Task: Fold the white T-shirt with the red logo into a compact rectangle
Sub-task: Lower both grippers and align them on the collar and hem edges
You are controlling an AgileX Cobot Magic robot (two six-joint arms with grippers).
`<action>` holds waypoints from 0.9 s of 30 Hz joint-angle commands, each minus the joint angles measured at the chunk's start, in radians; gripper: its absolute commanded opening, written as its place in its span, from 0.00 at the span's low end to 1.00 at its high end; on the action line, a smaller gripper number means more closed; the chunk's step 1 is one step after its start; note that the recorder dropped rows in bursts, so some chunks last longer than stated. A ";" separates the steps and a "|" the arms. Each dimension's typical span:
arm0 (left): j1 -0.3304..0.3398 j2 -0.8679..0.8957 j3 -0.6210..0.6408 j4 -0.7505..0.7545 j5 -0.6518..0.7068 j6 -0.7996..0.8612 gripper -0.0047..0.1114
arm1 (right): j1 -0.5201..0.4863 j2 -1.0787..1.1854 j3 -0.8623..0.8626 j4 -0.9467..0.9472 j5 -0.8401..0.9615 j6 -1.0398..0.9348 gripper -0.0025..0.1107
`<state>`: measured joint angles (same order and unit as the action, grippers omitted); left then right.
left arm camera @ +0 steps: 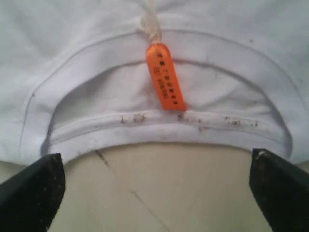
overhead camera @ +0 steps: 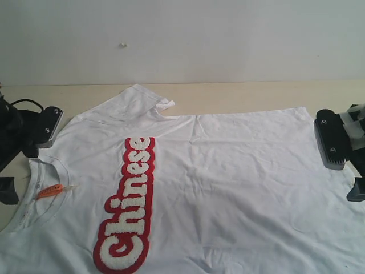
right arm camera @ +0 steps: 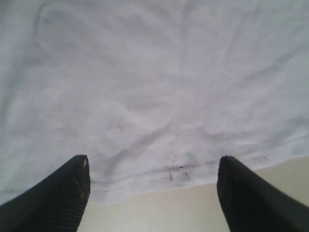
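Where the large white cotton short-sleeved T-shirt is lying: it is spreading front-up across the beige tabletop, filling most of the exterior frame and running off its bottom edge, with light wrinkles showing through the middle.
Logo: the long red-bordered patch of fuzzy white "Chinese" lettering is running from the frame's centre down toward the lower left.
Neck: the ribbed crew collar is sitting at the left edge of the frame, with a small orange tag lying across it on a pale string.
Sleeve: one short sleeve is pointing toward the upper left, near the white wall.
Left gripper: it is sitting at the left edge of the frame, just beside the collar. Its wrist view is showing the black fingers standing wide apart over bare table, clasping nothing.
Right gripper: it is sitting at the right edge of the frame, by the stitched hem. Its dark ridged fingers are standing spread over that hem edge, pinching nothing.
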<state>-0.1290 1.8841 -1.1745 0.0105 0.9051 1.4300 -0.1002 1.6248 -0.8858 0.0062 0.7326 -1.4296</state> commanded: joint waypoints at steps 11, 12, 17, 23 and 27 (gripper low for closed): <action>0.046 0.124 0.022 -0.092 -0.073 0.143 0.95 | -0.023 0.085 -0.079 -0.033 0.013 -0.067 0.64; 0.046 0.127 0.022 -0.094 -0.075 0.143 0.95 | -0.028 0.085 -0.079 -0.028 0.013 -0.069 0.64; 0.044 0.129 0.020 -0.099 -0.079 0.140 0.95 | -0.039 0.085 -0.079 -0.006 -0.005 -0.094 0.64; 0.044 0.129 0.020 -0.116 -0.079 0.140 0.95 | -0.048 0.085 -0.106 0.002 -0.010 -0.113 0.64; 0.044 0.129 0.020 -0.123 -0.084 0.140 0.95 | -0.096 0.092 -0.110 0.003 -0.013 -0.122 0.64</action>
<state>-0.0799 2.0052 -1.1558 -0.0848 0.8250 1.5711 -0.1621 1.7132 -0.9903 0.0072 0.7259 -1.5349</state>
